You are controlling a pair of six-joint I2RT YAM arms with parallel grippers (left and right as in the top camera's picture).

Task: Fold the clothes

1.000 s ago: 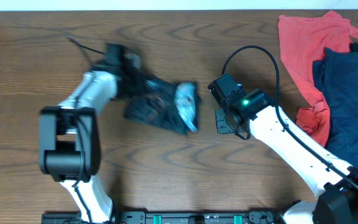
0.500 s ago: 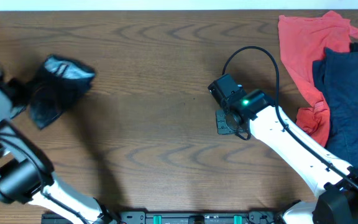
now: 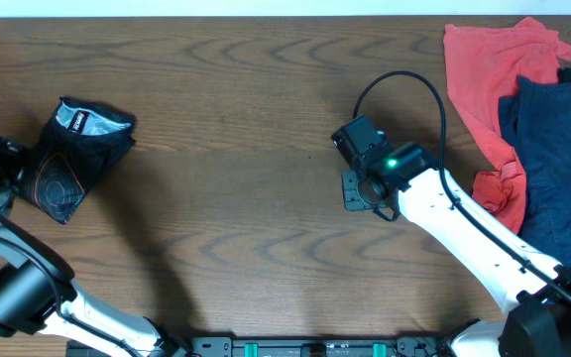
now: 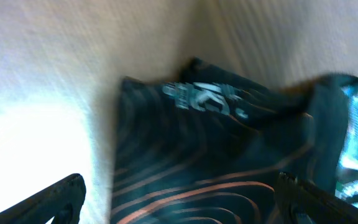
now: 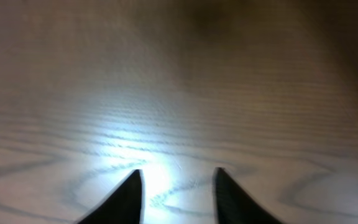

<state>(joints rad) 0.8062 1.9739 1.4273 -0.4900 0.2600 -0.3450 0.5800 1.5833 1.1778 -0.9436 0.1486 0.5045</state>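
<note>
the black jersey (image 3: 75,151) lies folded on the table (image 3: 246,109), far at the left side and well apart from all other cloth. it is not spread out: it is folded into a compact packet. a shiny grey-white part with lettering shows at the upper end, and thin orange contour lines show on the lower left part.

in the left wrist view the left hand (image 4: 176,186) is wide open. its two fingers (image 4: 61,194) stand far from each other at the bottom corners of the picture. between them and ahead of them is the jersey (image 4: 197,155), with white lettering and orange curved lines, slightly blurred. the fingers do not press on the cloth; if the cloth touches them, i cannot tell.

the right hand (image 5: 178,180) is near the middle of the table, over bare wood. its fingertips (image 5: 132,190) are only a little apart, with a narrow gap, and nothing is between them. on the right arm a small green light (image 3: 393,164) is on, and a black cable (image 3: 404,81) makes a loop above it.

at the far right corner lies a coral-red shirt (image 3: 484,69), crumpled, and a navy-blue garment (image 3: 558,149) lies partly over it.
</note>
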